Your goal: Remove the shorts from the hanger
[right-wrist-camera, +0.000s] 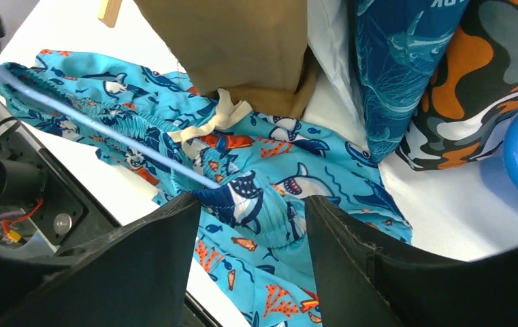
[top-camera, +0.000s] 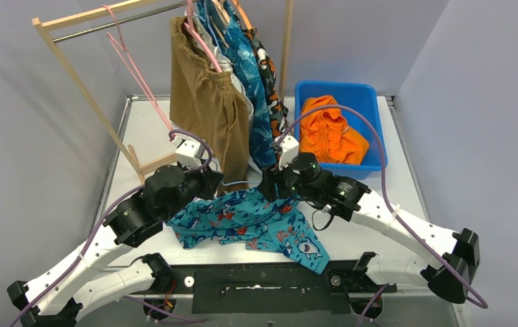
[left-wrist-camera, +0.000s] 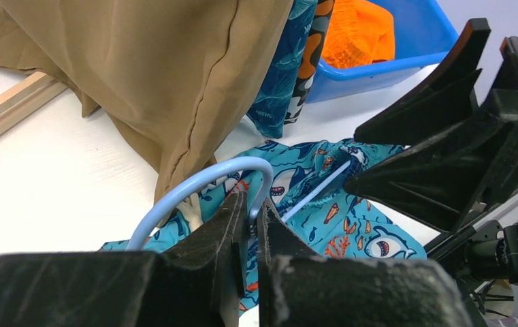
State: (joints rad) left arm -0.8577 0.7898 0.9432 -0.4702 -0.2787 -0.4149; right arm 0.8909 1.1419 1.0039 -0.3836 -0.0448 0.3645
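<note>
Currently left gripper (left-wrist-camera: 252,208) pins the blue hanger (left-wrist-camera: 239,163) as anchor — right gripper (right-wrist-camera: 252,204), jaws apart, straddles the shark-print shorts (right-wrist-camera: 297,184) waistband, presumably to strip it.

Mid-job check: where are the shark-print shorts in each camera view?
Top external: shark-print shorts lie flat, bottom centre.
Left wrist: shorts lower middle to right, beyond the closed left end effector.
Right wrist: shorts across the middle, waistband between the open right end effector fingers.
Shared landmark: brown shorts, hanging just behind.
</note>
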